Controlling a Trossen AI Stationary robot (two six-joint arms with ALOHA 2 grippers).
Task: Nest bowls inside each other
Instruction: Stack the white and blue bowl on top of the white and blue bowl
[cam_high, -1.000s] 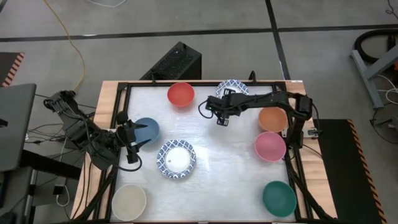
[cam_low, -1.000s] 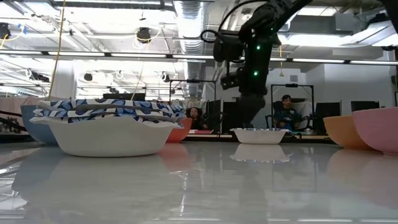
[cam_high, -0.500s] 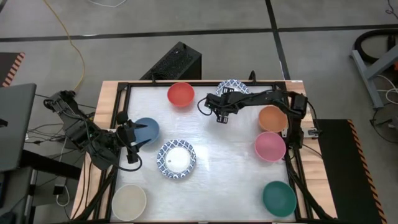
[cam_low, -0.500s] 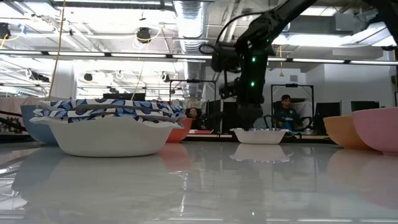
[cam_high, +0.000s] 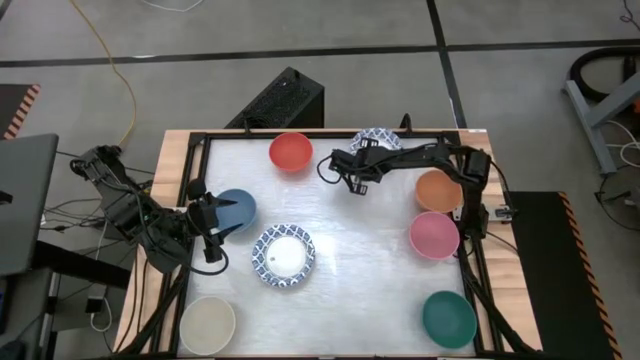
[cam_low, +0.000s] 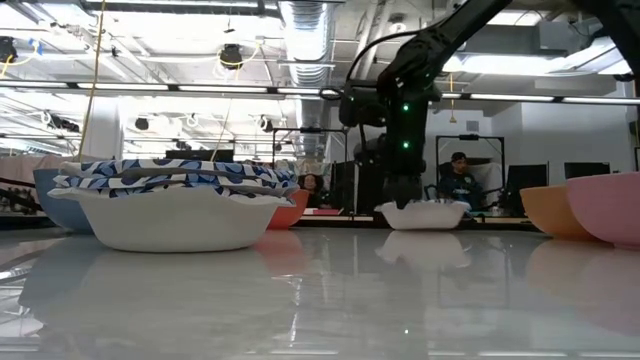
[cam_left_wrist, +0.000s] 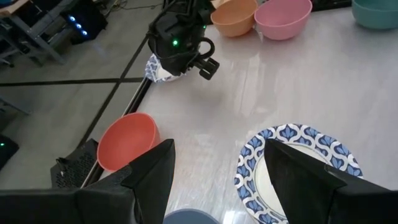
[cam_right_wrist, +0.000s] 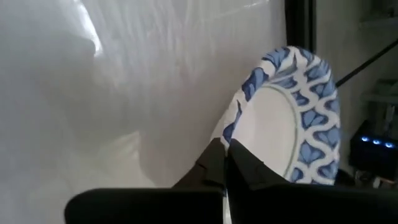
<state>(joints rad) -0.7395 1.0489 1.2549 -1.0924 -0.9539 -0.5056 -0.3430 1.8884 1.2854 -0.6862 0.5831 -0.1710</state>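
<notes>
Patterned bowl (cam_right_wrist: 292, 118) (far edge) pinched by right tool (cam_right_wrist: 225, 163).

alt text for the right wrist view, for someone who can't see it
The right gripper is shut on the rim of a blue-patterned white bowl, which sits tilted on a glossy white table. A dark frame rail runs beyond the bowl.
</notes>
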